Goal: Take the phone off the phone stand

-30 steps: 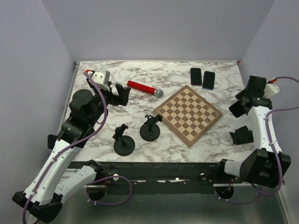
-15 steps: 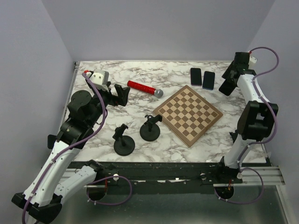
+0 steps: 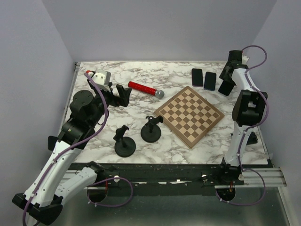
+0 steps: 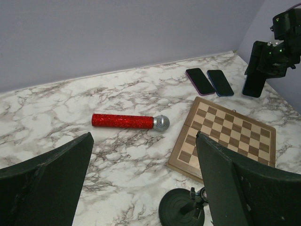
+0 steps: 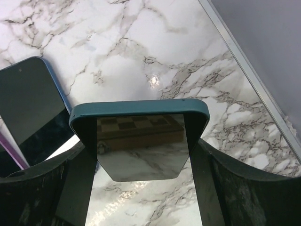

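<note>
Over marble table (image 3: 141,75), right pincer (image 5: 141,162) holds phone (image 4: 253,81) upright.

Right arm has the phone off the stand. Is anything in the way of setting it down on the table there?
Nothing visible. The phone in the right gripper hangs over bare table. The blue phone lies just to its left, apart from it.

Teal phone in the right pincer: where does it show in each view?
Top external: teal phone at far right, near the back edge.
Left wrist: teal phone upper right, standing on end.
Right wrist: teal phone dead centre, close up.
Shared landmark: blue phone, lying flat just to its left in all three.
</note>
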